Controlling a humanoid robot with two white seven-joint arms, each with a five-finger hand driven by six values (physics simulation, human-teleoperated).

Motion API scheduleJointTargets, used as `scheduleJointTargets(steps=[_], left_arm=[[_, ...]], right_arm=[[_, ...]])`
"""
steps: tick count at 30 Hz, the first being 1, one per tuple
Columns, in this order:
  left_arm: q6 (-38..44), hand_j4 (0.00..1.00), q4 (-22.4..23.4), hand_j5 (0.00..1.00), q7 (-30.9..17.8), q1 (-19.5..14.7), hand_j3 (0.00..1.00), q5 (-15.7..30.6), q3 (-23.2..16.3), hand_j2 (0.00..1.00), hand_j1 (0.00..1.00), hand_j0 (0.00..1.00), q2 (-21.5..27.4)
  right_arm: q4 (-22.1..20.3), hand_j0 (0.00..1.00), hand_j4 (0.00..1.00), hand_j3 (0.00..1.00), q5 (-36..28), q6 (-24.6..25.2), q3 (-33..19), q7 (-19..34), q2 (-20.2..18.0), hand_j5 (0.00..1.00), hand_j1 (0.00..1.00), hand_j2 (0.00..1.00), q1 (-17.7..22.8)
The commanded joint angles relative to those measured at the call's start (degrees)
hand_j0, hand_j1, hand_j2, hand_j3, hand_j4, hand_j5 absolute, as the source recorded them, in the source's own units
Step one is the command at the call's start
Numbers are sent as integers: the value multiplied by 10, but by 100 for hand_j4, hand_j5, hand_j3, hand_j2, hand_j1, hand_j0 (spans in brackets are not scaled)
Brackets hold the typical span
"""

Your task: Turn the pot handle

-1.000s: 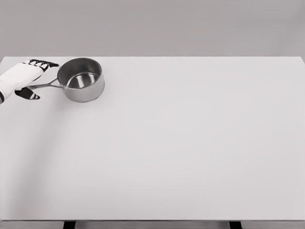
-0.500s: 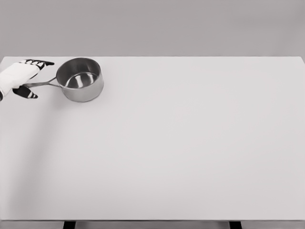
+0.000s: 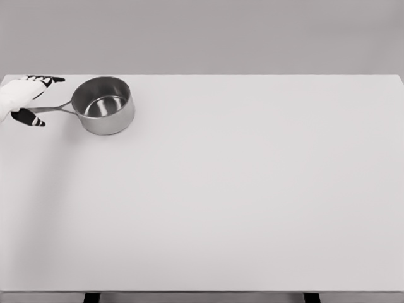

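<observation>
Along the near edge, two dark table legs (image 3: 92,297) are showing just below the wide, pale grey rectangular tabletop (image 3: 252,202), which is stretching away from me toward a plain grey wall (image 3: 221,35). Farther back, in the far left corner of that surface, a small round stainless-steel saucepan (image 3: 103,105) is sitting upright, its open mouth facing up and its shiny inner floor catching the light. Its thin, straight metal handle (image 3: 55,108) is sticking out to the left, nearly level with the table. At the left edge of the view, my left hand (image 3: 22,98), white with black fingertips, is reaching in and held open around the outer end of that handle: my black-tipped fingers (image 3: 47,79) are lying over the top and beyond it, while my thumb (image 3: 28,117) is sitting on the nearer side, so the handle is running between them. My grip is looking wide, spread open about the handle rather than pinched.
</observation>
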Motion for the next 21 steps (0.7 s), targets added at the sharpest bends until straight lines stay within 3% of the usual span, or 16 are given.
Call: scheduleJointTargets(steps=[1,21], left_arm=[[2,100,6,100,1,0,100,3,1,100,100,100,0],[36,100,45,100,9,-21,100,3,0,100,100,100,3]], right_arm=[[0,100,100,100,0,0,0,0,0,100,100,100,0],[0,100,100,100,0,0,0,0,0,100,100,100,0]])
